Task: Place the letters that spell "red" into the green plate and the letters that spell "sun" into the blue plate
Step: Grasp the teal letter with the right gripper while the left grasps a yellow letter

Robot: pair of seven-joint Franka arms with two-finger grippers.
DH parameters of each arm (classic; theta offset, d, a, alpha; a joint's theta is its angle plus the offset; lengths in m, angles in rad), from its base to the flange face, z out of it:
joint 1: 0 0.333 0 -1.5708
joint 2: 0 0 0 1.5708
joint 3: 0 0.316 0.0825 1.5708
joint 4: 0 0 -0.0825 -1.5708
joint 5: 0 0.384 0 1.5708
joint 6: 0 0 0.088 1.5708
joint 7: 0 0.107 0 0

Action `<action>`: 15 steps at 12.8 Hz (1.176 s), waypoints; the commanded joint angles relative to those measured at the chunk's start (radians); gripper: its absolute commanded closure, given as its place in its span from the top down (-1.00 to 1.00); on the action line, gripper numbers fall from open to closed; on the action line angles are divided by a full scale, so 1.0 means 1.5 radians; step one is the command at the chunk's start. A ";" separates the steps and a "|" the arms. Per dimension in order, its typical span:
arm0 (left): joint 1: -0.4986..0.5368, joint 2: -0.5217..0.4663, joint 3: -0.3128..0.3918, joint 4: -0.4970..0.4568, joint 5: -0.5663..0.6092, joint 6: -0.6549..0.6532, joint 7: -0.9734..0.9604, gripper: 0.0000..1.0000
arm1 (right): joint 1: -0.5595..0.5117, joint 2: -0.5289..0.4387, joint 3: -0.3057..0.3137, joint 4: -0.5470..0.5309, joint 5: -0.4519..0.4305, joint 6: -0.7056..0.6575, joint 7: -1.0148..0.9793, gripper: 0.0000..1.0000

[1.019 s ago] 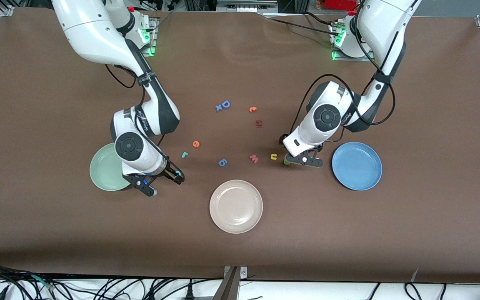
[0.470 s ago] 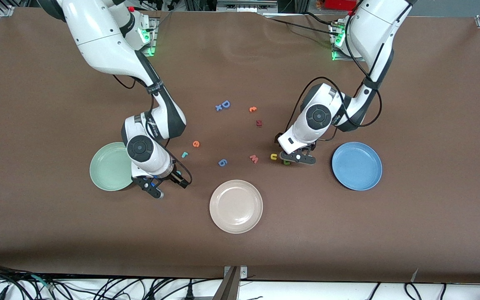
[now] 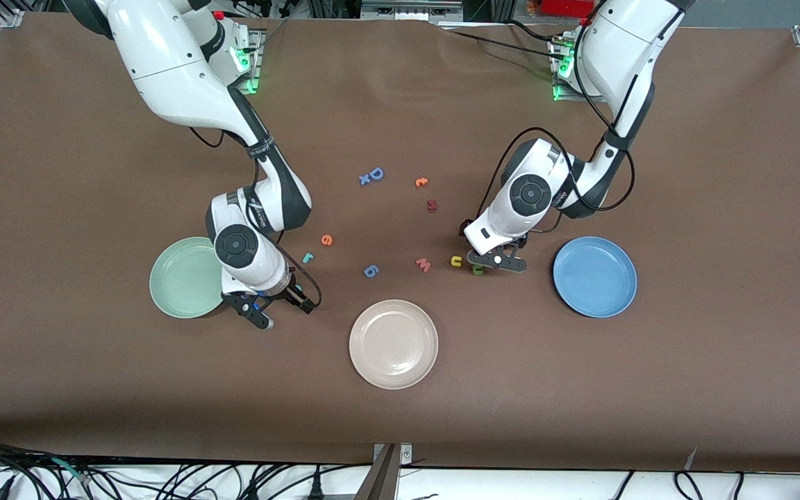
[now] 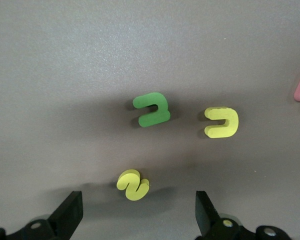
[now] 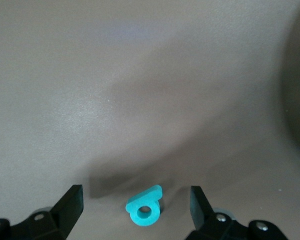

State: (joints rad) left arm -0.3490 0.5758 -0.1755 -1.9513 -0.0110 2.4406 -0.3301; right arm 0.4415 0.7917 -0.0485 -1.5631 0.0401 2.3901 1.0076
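Teal "d" (image 5: 144, 210) is seen lying between the spread fingers of the right gripper (image 3: 279, 307), at 3 o'clock of the green plate (image 3: 176, 278); it is mostly hidden in the front view. Left gripper (image 4: 137, 212) is held open around the yellow "s" (image 4: 133, 184), at 9 o'clock of the blue plate (image 3: 594, 276).

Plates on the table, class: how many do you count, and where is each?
3. The green plate lies toward the right arm's end, the blue plate toward the left arm's end, and the beige-white plate between them, nearest the front camera. None looks hidden.
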 commanded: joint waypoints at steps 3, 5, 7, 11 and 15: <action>-0.005 0.007 0.008 0.001 0.018 0.018 -0.013 0.98 | 0.014 -0.003 -0.003 -0.014 -0.009 0.013 0.023 0.36; -0.004 0.019 0.009 0.000 0.018 0.042 -0.013 0.98 | 0.016 -0.003 -0.003 -0.014 -0.009 0.012 0.024 0.12; -0.004 0.018 0.009 0.000 0.018 0.043 -0.011 0.93 | 0.017 -0.003 -0.003 -0.017 -0.008 0.012 0.023 -0.09; -0.004 0.011 0.009 -0.003 0.019 0.039 -0.007 -0.15 | 0.016 -0.003 -0.003 -0.017 -0.008 0.010 0.023 -0.52; -0.005 0.005 0.010 -0.005 0.021 0.034 -0.008 -0.99 | 0.015 -0.009 -0.003 -0.008 -0.008 -0.005 0.009 -0.60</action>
State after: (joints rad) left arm -0.3479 0.5946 -0.1675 -1.9507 -0.0047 2.4956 -0.3301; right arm 0.4563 0.7870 -0.0506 -1.5714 0.0398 2.3866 1.0211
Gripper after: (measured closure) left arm 0.608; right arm 0.700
